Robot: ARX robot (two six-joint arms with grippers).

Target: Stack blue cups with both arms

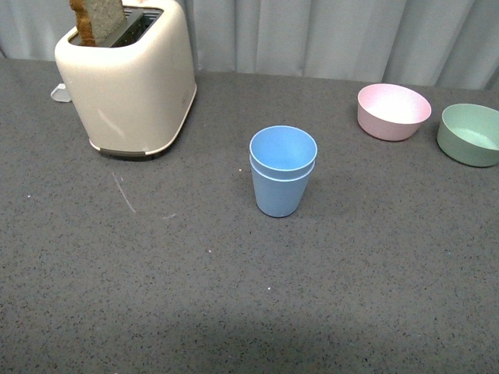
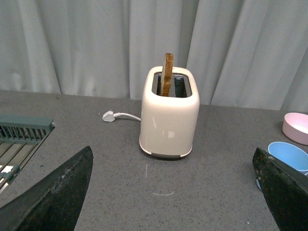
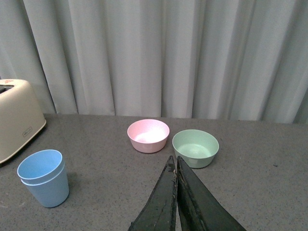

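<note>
The two light blue cups stand nested, one inside the other, upright in the middle of the grey table. They also show in the right wrist view and at the edge of the left wrist view. Neither arm shows in the front view. My left gripper is open and empty, its black fingers wide apart, facing the toaster. My right gripper is shut and empty, pointing toward the bowls, apart from the cups.
A cream toaster with a slice of toast stands at the back left, its white plug to its left. A pink bowl and a green bowl sit at the back right. A green rack lies at the far left.
</note>
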